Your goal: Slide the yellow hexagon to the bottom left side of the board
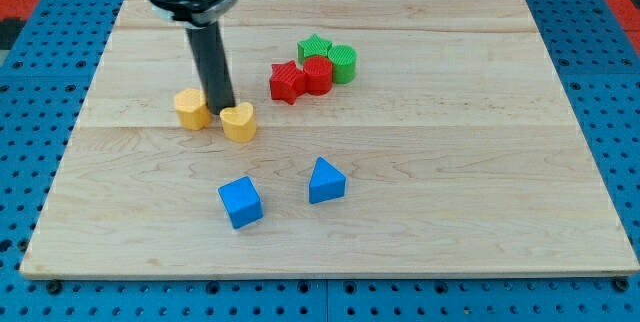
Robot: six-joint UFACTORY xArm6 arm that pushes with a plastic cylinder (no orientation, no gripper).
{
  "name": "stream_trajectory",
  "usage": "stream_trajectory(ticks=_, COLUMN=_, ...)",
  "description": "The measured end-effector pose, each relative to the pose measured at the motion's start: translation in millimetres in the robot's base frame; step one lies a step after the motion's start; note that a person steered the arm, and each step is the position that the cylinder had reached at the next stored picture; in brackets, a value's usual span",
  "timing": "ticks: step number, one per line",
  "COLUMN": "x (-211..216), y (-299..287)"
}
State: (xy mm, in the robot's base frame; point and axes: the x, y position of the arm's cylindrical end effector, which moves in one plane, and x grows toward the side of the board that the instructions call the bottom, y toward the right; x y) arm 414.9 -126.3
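Note:
The yellow hexagon (191, 108) lies left of the board's middle. A yellow heart-shaped block (239, 121) lies just to its right. My tip (222, 110) stands between the two yellow blocks, close against both; I cannot tell whether it touches either. The dark rod rises from there to the arm's body at the view's top.
A blue cube (240, 202) and a blue triangular block (325, 181) lie toward the view's bottom. A red star (286, 82), a red block (317, 74), a green star (315, 48) and a green round block (343, 63) cluster right of the rod. The wooden board (500, 162) lies on blue pegboard.

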Motion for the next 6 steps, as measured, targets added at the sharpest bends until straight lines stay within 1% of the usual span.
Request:
stream_trajectory(ticks=1, x=-26.1, y=-2.1)
stream_trajectory(ticks=2, x=-8.5, y=-49.1)
stream_trajectory(ticks=3, x=61.4, y=-65.3)
stream_trajectory(ticks=4, x=80.1, y=-76.8)
stream_trajectory(ticks=5, x=90.3, y=-49.5)
stream_trajectory(ticks=6, x=115.0, y=-74.2)
